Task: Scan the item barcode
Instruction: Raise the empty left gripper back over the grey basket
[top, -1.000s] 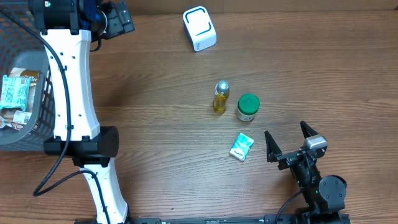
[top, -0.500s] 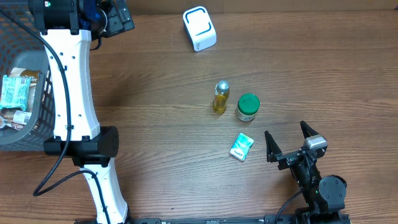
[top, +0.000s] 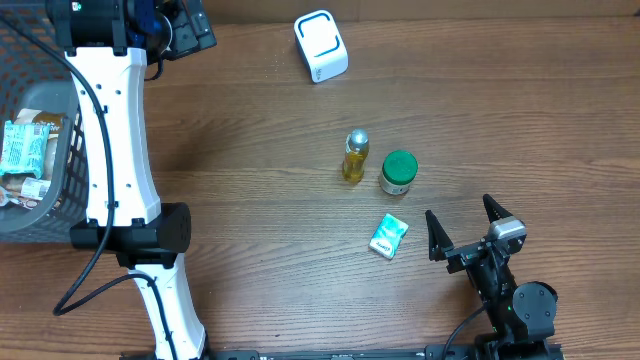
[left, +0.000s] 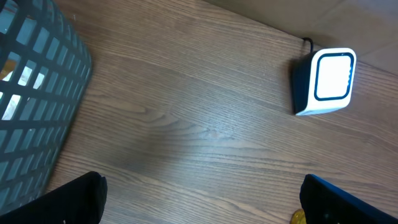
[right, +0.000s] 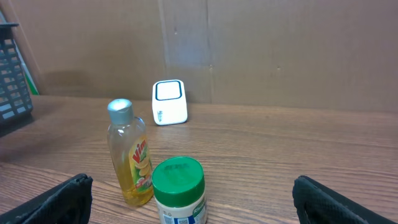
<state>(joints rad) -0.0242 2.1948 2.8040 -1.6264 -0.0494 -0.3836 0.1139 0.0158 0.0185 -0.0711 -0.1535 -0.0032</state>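
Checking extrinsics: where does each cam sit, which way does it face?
Overhead: above table, straight down; left arm, left gripper, right gripper, basket, barcode scanner, Vim bottle, green-lidded jar, green packet.
Left wrist: far-left, tilted down at table; own fingers, basket, barcode scanner.
Right wrist: low, near edge, level toward back wall; own fingers, Vim bottle, green-lidded jar, barcode scanner.
Shared: barcode scanner in all three.

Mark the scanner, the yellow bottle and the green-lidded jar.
scanner (top: 320, 42), overhead view, white top face.
yellow bottle (right: 138, 163), right wrist view, label on its body.
green-lidded jar (top: 399, 165), overhead view, green lid.
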